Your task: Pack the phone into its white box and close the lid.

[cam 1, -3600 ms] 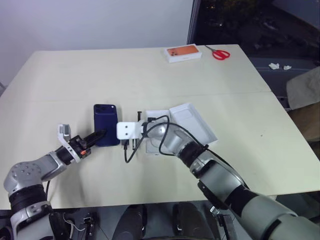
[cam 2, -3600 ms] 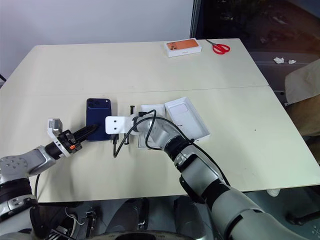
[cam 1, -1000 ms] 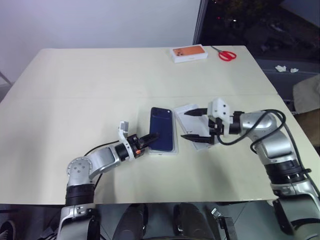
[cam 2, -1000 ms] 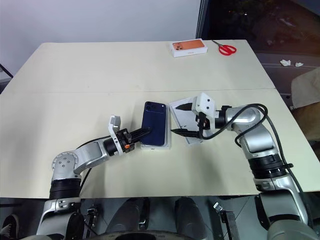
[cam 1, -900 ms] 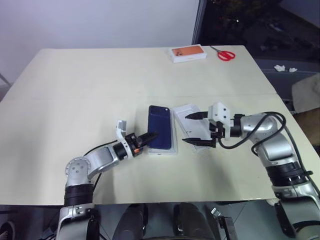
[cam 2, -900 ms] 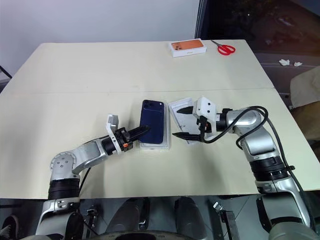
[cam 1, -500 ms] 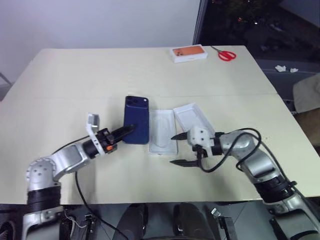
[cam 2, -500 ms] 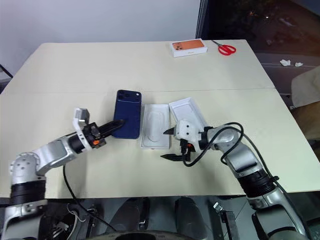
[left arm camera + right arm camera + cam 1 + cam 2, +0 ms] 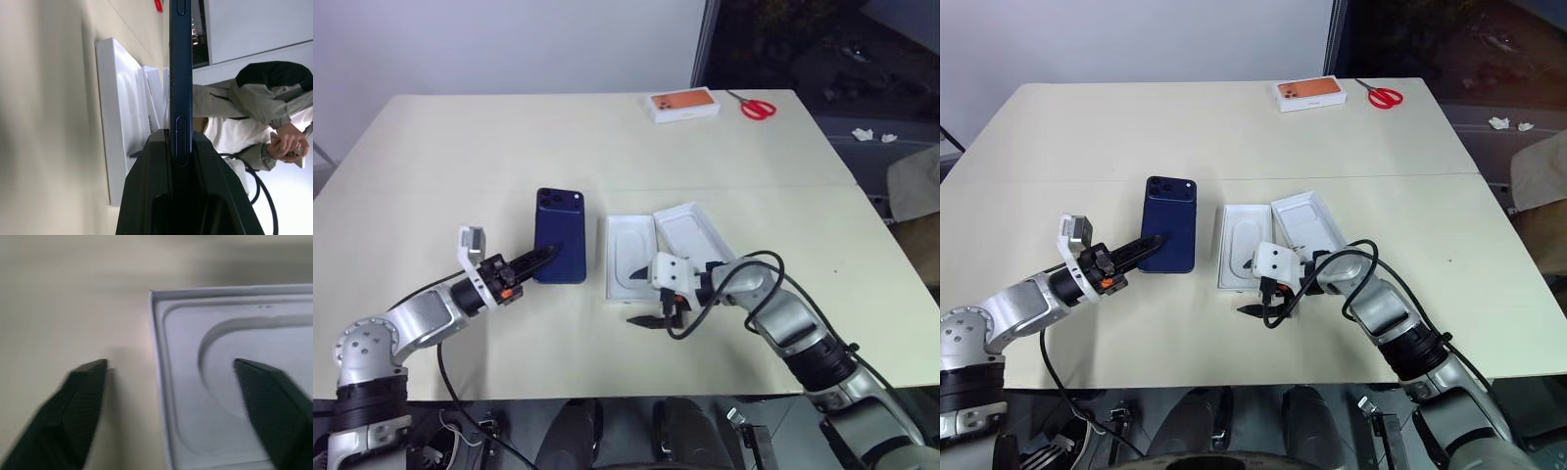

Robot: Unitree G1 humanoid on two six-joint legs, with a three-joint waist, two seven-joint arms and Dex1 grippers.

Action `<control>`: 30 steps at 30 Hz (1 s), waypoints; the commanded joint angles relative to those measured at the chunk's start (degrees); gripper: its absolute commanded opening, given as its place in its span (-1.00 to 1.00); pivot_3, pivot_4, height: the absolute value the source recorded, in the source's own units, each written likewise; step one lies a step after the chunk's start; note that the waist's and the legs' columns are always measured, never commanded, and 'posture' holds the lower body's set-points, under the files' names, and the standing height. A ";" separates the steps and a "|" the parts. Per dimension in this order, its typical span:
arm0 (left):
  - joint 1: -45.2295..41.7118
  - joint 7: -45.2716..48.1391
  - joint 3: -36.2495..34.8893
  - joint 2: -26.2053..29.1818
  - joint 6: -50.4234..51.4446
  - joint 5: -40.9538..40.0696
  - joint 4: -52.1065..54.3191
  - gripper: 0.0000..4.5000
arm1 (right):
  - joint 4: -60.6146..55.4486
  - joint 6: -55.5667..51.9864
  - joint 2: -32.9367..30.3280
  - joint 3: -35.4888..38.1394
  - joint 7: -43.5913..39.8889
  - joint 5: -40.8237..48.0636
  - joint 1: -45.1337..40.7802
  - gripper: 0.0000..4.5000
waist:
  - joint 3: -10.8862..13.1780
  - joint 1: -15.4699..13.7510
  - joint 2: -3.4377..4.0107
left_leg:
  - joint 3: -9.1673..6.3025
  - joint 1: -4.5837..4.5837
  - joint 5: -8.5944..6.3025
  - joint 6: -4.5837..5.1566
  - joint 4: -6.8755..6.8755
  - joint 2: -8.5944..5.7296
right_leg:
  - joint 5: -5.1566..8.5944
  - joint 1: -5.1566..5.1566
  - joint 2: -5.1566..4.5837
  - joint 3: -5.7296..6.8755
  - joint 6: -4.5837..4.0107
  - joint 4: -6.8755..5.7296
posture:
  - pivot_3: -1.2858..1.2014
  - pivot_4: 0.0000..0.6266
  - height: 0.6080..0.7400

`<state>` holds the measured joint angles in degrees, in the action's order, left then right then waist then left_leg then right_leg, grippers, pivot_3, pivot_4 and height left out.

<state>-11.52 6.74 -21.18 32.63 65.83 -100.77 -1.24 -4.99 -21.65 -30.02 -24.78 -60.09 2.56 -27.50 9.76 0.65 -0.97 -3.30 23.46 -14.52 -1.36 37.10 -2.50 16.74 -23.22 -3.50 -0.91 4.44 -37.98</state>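
On the left side of the table (image 9: 431, 147), the left gripper (image 9: 544, 257) is pinching the phone (image 9: 560, 235) shut by its near end, lifting it. Beside it, the white box (image 9: 630, 257) is lying empty, the lid (image 9: 695, 231) touching its right. The right gripper (image 9: 651, 302) is straddling the box's near wall, fingers spread, holding nothing.

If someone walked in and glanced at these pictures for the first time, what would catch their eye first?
Most likely the dark blue phone, pinched at its near end by the left hand and held clear of the table. Just right of it, the right hand straddles the near edge of the empty white box, with the lid lying inside-up alongside. Far back sit an orange-printed box and red scissors.
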 commanded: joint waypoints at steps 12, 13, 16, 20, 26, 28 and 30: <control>-0.53 -0.54 0.28 -0.01 -1.47 -3.11 3.48 -1.00 | 1.54 2.98 0.45 -0.72 -0.49 -2.10 -0.79 -0.32 | -0.01 0.02 -0.01 | 0.00 -0.01 0.00 0.00 0.01 0.00 | 0.00 0.02 0.00 0.00 0.00 0.00 | 0.03 -0.52 1.00; -0.52 -0.66 0.38 -0.02 -1.48 -3.26 3.60 -1.00 | 1.53 3.02 0.47 -0.74 -0.54 -2.11 -0.76 -0.32 | -0.01 0.01 -0.01 | 0.00 -0.01 0.00 0.00 0.01 0.00 | 0.00 0.02 0.00 0.00 0.00 0.00 | 0.03 -0.52 1.00; -0.47 -1.02 0.77 0.02 -1.66 -3.71 3.89 -1.00 | 1.29 2.99 0.39 -0.79 -0.92 -1.88 -0.57 -0.32 | -0.01 0.02 -0.01 | -0.01 -0.01 0.00 0.00 0.01 0.00 | 0.00 0.01 0.00 0.00 0.00 -0.01 | 0.03 -0.52 1.00; -0.49 -1.32 1.14 0.22 -2.05 -4.19 3.82 -1.00 | 1.27 3.32 0.34 -0.81 -1.08 -1.89 -0.47 -0.32 | -0.01 0.01 -0.01 | 0.00 -0.01 0.00 0.00 0.01 0.00 | 0.00 0.01 0.00 0.00 0.00 -0.01 | 0.03 -0.52 1.00; -0.25 -1.43 1.51 0.47 -2.54 -4.47 3.92 -1.00 | 1.60 3.84 0.36 -0.91 -1.50 -1.80 -0.42 -0.32 | -0.01 0.01 -0.01 | -0.01 -0.01 0.00 0.00 0.01 0.00 | 0.00 0.02 0.00 0.00 0.00 0.00 | 0.03 -0.52 1.00; -0.11 -1.40 1.58 0.42 -2.59 -4.73 3.98 -1.00 | 1.64 3.94 0.37 -0.95 -1.29 -2.04 -0.37 -0.32 | -0.01 0.01 -0.01 | 0.00 -0.01 0.00 0.00 0.01 0.00 | 0.00 0.02 0.00 0.00 0.00 -0.01 | 0.03 -0.52 1.00; -0.01 -1.35 1.67 0.32 -2.59 -4.88 3.95 -1.00 | 1.59 3.89 0.39 -0.89 -1.24 -2.04 -0.30 -0.32 | 0.00 0.01 -0.01 | 0.00 -0.01 0.00 0.00 0.01 0.00 | 0.00 0.01 0.00 0.00 0.00 0.00 | 0.03 -0.52 1.00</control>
<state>-11.43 4.69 -18.94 32.55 64.16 -103.19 0.23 -3.60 -17.92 -29.70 -25.42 -61.10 0.70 -28.25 9.75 0.66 -0.98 -3.30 23.45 -14.52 -1.36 37.11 -2.50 16.73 -23.21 -3.50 -0.91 4.44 -37.99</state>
